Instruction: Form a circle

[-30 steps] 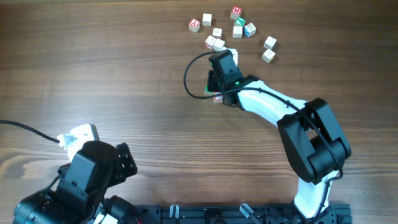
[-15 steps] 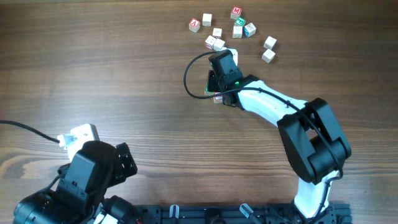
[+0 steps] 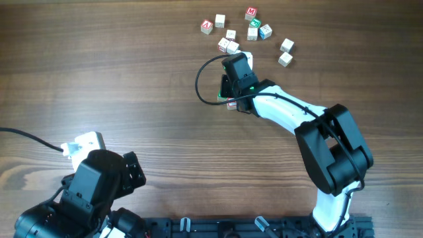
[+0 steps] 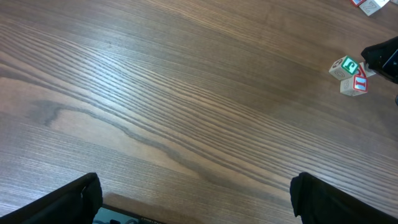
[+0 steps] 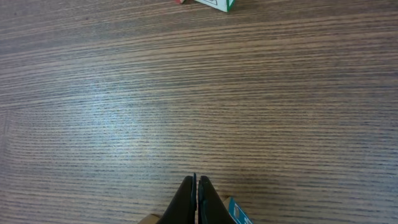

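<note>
Brown wood with long dark lines makes up the counter [image 3: 132, 66], and most of it is bare. At the far left a black cable [image 3: 26, 137] lies on the wood and runs to the left arm [image 3: 99, 188], which sits low in the near corner. The left gripper [image 4: 196, 202] looks out over bare wood, and its jaws stand wide apart with nothing in them. Nothing lies between it and the middle of the counter. In the middle is the circle [image 4: 351, 76], which is only a tiny clump and not a ring. I can count two cubes in it, one green-faced cube [image 4: 344, 66] and one red-faced cube [image 4: 356, 84], and they touch. A third may peek out behind them, but I cannot tell. From above, the black wrist of the right arm [image 3: 330, 149] hangs over the clump and hides most of it, so only a green bit and a red bit show at its edge. A thin black wire loop [image 3: 198, 82] curls out from that wrist. The right gripper [image 5: 196, 186] has its jaws pressed tight together, holding nothing. Up at the far edge lie the loose cubes [image 3: 286, 45], about eleven of them, well apart from the clump. Some are red, some green, one blue, and the others plain.
</note>
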You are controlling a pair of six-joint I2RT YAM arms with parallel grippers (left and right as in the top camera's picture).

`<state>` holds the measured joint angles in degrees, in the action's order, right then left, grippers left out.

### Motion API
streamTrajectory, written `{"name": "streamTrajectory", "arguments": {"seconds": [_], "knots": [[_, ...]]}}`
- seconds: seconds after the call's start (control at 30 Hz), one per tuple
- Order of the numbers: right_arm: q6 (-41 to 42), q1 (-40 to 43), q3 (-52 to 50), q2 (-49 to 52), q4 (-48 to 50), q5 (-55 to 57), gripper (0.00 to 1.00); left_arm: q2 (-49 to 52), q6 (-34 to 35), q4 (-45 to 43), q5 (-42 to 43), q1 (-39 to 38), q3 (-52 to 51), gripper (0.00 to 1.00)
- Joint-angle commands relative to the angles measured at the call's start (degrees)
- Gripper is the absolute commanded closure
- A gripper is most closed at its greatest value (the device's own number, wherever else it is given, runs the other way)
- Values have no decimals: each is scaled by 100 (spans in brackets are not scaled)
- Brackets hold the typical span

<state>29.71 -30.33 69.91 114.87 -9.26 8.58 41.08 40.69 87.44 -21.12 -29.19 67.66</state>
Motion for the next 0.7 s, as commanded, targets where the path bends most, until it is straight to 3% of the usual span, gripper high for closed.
{"name": "streamTrajectory", "arguments": {"seconds": [0.0, 0.33, 0.6, 0.67], "knots": [[20, -24, 114, 39, 149, -26, 96, 11, 72, 7, 7, 7, -22, 0], [-114, -20, 131, -339, 315, 264, 95, 11, 72, 7, 7, 7, -22, 0], [-76, -17, 136, -1510, -531, 538, 95, 11, 72, 7, 7, 7, -22, 0], [-79, -17, 136, -1838, -780, 544, 89, 11, 72, 7, 7, 7, -22, 0]]}}
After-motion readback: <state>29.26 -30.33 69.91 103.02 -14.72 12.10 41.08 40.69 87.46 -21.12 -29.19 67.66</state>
